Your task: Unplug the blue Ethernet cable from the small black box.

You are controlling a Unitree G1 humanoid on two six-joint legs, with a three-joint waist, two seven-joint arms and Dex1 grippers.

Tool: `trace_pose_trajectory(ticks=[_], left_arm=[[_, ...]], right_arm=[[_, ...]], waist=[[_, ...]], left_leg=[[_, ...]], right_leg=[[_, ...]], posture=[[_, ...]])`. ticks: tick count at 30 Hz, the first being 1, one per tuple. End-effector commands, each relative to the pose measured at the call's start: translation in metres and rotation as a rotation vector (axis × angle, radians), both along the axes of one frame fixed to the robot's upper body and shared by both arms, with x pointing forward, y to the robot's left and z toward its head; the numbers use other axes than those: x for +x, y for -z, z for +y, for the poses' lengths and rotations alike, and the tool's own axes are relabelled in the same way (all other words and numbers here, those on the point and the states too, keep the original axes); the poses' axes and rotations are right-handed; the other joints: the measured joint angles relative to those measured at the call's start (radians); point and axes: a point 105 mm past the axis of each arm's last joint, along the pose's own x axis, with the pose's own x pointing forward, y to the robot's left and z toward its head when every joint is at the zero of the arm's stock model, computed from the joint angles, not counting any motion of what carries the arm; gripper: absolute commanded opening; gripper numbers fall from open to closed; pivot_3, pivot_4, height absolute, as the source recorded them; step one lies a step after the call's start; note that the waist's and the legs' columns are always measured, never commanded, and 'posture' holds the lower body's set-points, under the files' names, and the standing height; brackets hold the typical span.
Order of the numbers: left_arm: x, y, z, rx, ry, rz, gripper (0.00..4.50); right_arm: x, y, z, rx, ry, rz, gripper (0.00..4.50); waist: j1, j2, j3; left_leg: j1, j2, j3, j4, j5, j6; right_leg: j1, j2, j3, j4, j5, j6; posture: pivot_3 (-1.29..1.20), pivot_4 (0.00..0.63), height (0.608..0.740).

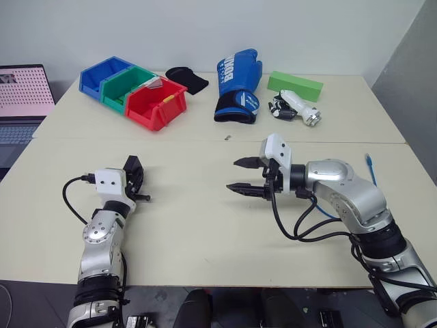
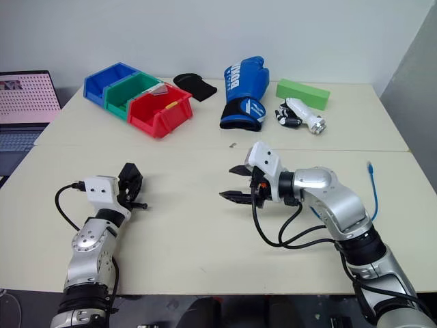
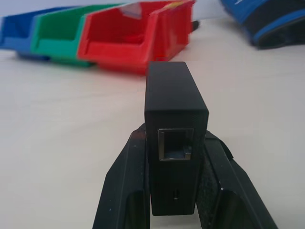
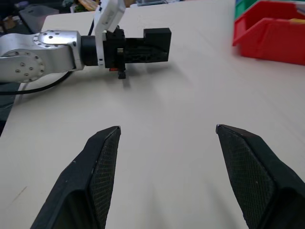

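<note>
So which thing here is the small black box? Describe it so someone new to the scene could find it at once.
Start at the pale table and go to its near left, away from the three plastic bins. There the left gripper is shut on the small matte-black box, clear of the open right gripper. Unlike the floppy black cloth pad at the back, it is rigid, with an empty port in one end.

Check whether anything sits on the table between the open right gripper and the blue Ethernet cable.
Nothing loose does. The blue Ethernet cable lies on the table behind the right arm's elbow, so the arm itself is between it and the right gripper, which points the other way, toward the small black box in the left gripper.
</note>
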Motion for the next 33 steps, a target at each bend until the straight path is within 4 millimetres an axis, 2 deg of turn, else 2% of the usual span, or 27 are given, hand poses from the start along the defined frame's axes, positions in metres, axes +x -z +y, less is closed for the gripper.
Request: trace_pose_trajectory(ticks=[1, 6, 9, 12, 16, 18, 21, 23, 28, 31, 33], left_arm=[[-0.001, -0.004, 0.0, 0.028, -0.01, -0.058, 1.5], [-0.006, 0.001, -0.001, 0.003, 0.012, -0.057, 2.55], [-0.016, -0.004, 0.001, 0.012, 0.005, -0.074, 3.08], [-0.032, -0.01, 0.0, 0.034, 0.029, -0.058, 3.57], [-0.059, -0.02, -0.01, 0.019, 0.141, 0.007, 3.57], [-0.072, -0.018, -0.014, 0.024, 0.217, 0.096, 3.57], [-0.085, -0.021, -0.005, 0.109, 0.231, 0.201, 3.57], [-0.086, -0.025, 0.005, 0.17, 0.199, 0.258, 3.57], [-0.083, -0.058, 0.019, 0.243, 0.216, 0.235, 3.57], [-0.08, -0.073, 0.032, 0.277, 0.213, 0.238, 3.57], [-0.079, -0.079, 0.033, 0.276, 0.234, 0.235, 3.57]], right_arm=[[-0.002, -0.008, 0.004, -0.02, -0.034, -0.052, 3.44], [-0.003, -0.01, 0.005, 0.001, -0.032, -0.037, 3.44], [-0.005, -0.013, 0.005, 0.019, -0.035, -0.024, 3.44], [-0.004, -0.007, -0.002, 0.002, -0.007, -0.013, 3.44], [-0.005, 0.008, -0.02, -0.019, 0.047, 0.039, 3.44], [-0.007, 0.016, -0.031, -0.034, 0.076, 0.064, 3.44], [-0.005, 0.022, -0.053, -0.053, 0.14, 0.086, 3.44], [0.0, 0.02, -0.067, -0.058, 0.183, 0.082, 3.44], [0.014, 0.011, -0.106, -0.102, 0.289, 0.055, 3.44], [0.015, 0.008, -0.118, -0.127, 0.296, 0.048, 3.44], [0.014, 0.008, -0.12, -0.138, 0.289, 0.047, 3.44]], waist=[[-0.001, 0.0, 0.0], [-0.007, 0.0, 0.0], [-0.012, 0.0, 0.0], [-0.014, 0.0, 0.0], [-0.012, -0.001, 0.0], [-0.008, -0.001, 0.0], [-0.007, -0.001, 0.0], [-0.009, 0.0, 0.0], [-0.009, 0.0, 0.0], [-0.01, 0.0, 0.0], [-0.011, 0.0, 0.0]], left_leg=[[0.0, 0.0, 0.0, 0.0, 0.0, 0.0], [0.001, 0.001, 0.0, 0.0, 0.0, 0.0], [0.001, 0.002, 0.0, 0.0, 0.0, 0.0], [0.001, 0.002, 0.0, -0.001, 0.0, 0.0], [0.001, 0.003, 0.0, -0.002, 0.0, 0.0], [0.001, 0.003, -0.001, -0.001, 0.0, 0.0], [0.001, 0.003, -0.001, -0.001, 0.0, 0.0], [0.002, 0.002, 0.0, -0.001, 0.0, 0.0], [0.003, 0.002, 0.002, -0.001, 0.0, 0.0], [0.003, 0.002, 0.002, -0.001, 0.0, 0.0], [0.002, 0.003, 0.003, -0.002, 0.0, 0.0]], right_leg=[[0.0, 0.0, 0.0, 0.0, 0.0, 0.0], [0.0, 0.0, 0.0, 0.001, 0.0, 0.0], [0.0, 0.0, 0.0, 0.001, 0.0, 0.0], [0.0, 0.0, 0.001, 0.001, 0.0, 0.0], [0.0, -0.001, 0.002, 0.0, 0.0, 0.0], [0.0, -0.001, 0.002, 0.0, 0.0, 0.0], [0.001, 0.0, 0.001, 0.001, 0.0, 0.0], [0.001, 0.002, 0.001, 0.001, 0.0, 0.0], [0.002, 0.003, 0.0, 0.001, 0.0, 0.0], [0.002, 0.003, 0.001, 0.001, 0.0, 0.0], [0.001, 0.003, 0.0, 0.0, 0.0, 0.0]], posture=[[0.0, 0.15, 0.74], [0.0, 0.15, 0.74], [0.0, 0.15, 0.74], [0.0, 0.15, 0.74], [0.0, 0.15, 0.74], [0.0, 0.15, 0.74], [0.0, 0.15, 0.74], [0.0, 0.15, 0.74], [0.0, 0.15, 0.74], [0.0, 0.15, 0.74], [0.0, 0.15, 0.74]])
